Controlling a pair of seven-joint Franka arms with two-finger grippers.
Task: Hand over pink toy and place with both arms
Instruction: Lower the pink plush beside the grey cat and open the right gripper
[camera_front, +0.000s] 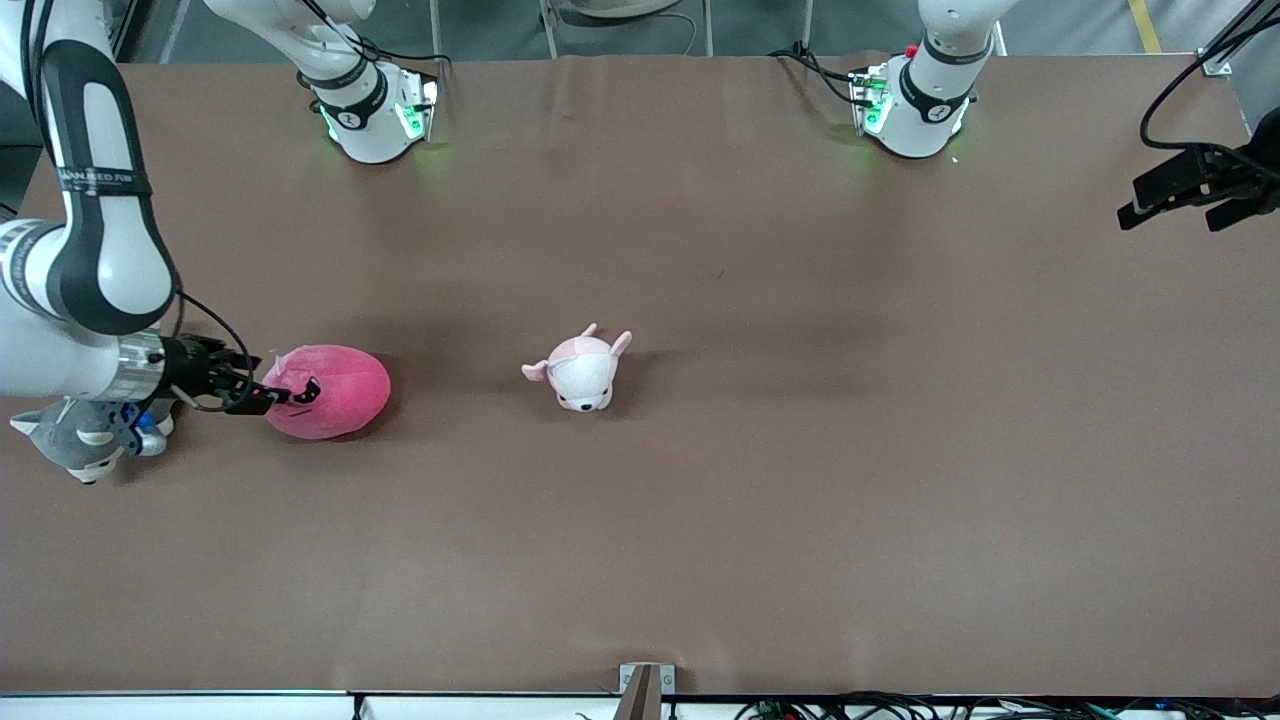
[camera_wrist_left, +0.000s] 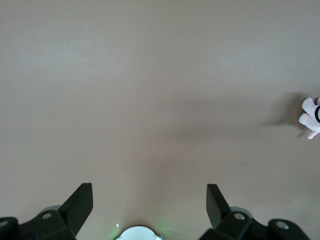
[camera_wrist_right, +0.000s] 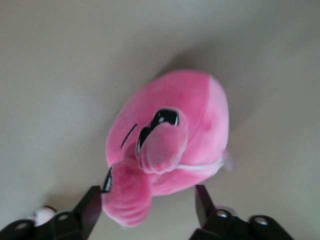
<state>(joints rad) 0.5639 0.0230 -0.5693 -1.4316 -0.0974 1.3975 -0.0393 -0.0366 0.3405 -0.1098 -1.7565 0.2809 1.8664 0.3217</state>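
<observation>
The pink toy (camera_front: 335, 390) lies on the brown table toward the right arm's end, its dark eye showing. My right gripper (camera_front: 262, 395) is well above the toy's end, open. In the right wrist view the toy (camera_wrist_right: 170, 145) fills the middle, and one pink flap lies beyond the spread fingers of that gripper (camera_wrist_right: 148, 192), touching neither. My left gripper (camera_front: 1170, 212) waits high over the left arm's end of the table. It is open and empty in the left wrist view (camera_wrist_left: 150, 187).
A smaller pale pink-and-white animal plush (camera_front: 583, 372) sits mid-table and shows at the edge of the left wrist view (camera_wrist_left: 311, 117). A grey-and-white plush (camera_front: 80, 440) lies under the right arm's wrist. The arms' bases (camera_front: 375, 110) stand along the table's back edge.
</observation>
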